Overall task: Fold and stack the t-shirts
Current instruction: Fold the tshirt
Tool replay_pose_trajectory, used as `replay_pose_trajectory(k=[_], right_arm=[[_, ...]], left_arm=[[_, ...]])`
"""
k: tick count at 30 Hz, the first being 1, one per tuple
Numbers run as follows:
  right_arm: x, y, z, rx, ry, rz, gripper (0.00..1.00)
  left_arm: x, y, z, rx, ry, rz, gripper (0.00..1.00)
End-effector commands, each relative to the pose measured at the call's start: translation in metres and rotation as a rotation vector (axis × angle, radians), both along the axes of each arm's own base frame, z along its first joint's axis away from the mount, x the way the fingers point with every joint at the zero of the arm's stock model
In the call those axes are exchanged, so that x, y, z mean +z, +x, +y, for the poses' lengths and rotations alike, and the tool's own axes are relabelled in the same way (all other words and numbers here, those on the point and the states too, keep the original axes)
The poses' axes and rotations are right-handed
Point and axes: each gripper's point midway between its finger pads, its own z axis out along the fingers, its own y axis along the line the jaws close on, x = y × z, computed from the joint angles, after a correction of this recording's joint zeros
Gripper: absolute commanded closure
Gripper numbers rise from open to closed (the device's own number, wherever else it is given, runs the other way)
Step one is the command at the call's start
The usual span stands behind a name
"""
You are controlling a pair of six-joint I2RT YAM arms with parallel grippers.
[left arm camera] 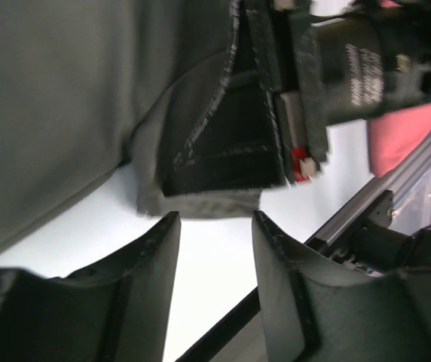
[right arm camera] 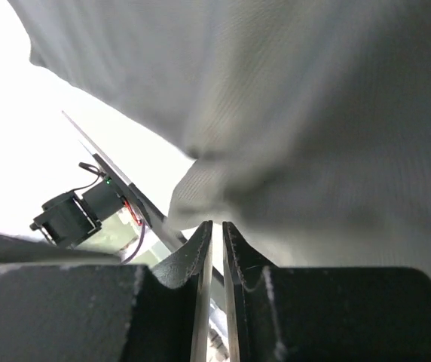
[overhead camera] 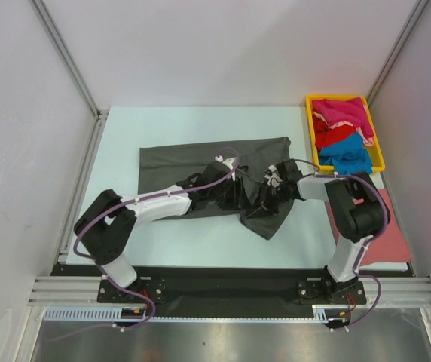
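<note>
A large dark grey t-shirt (overhead camera: 193, 162) lies spread on the table's middle, its near right part bunched into a fold. My left gripper (overhead camera: 238, 197) is open and empty, its tips (left arm camera: 215, 219) just short of the shirt's hem (left arm camera: 200, 202). My right gripper (overhead camera: 270, 197) faces it, its jaws almost closed (right arm camera: 217, 224) and empty at the grey shirt's edge (right arm camera: 313, 113). It also shows in the left wrist view (left arm camera: 223, 151). Magenta (overhead camera: 343, 113), red (overhead camera: 334, 137) and bright blue (overhead camera: 347, 158) shirts lie in the tray. A salmon-pink shirt (overhead camera: 392, 230) lies flat at the right.
The yellow tray (overhead camera: 309, 128) stands at the back right corner. Both arms reach inward and meet over the shirt's near edge. The black rail (overhead camera: 223, 283) runs along the table's near edge. White walls enclose the table on three sides.
</note>
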Motion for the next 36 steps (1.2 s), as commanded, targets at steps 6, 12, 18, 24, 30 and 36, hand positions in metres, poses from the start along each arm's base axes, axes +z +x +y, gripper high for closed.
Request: replay_pose_trajectory(k=[6, 12, 18, 24, 30, 36], right_arm=[[0.007, -0.033, -0.033, -0.01, -0.072, -0.015, 0.84], [-0.012, -0.07, -0.052, -0.049, -0.083, 0.033, 0.85], [-0.006, -0.058, -0.065, -0.107, -0.078, -0.002, 0.85], [0.07, 0.039, -0.047, -0.172, -0.013, -0.278, 0.83], [0.105, 0.151, -0.024, -0.219, 0.052, -0.388, 0.81], [0.096, 0.127, -0.02, -0.223, 0.097, -0.259, 0.82]], left_arm=[[-0.018, 0.003, -0.015, -0.064, -0.008, 0.066, 0.57], [-0.055, -0.006, -0.002, -0.07, 0.079, 0.125, 0.64], [-0.075, -0.007, 0.015, -0.107, 0.187, 0.119, 0.66], [-0.014, -0.006, 0.0, -0.162, 0.041, -0.004, 0.61], [0.033, 0.0, 0.01, -0.164, 0.001, -0.109, 0.57], [0.039, 0.015, 0.039, -0.101, 0.0, -0.096, 0.58]])
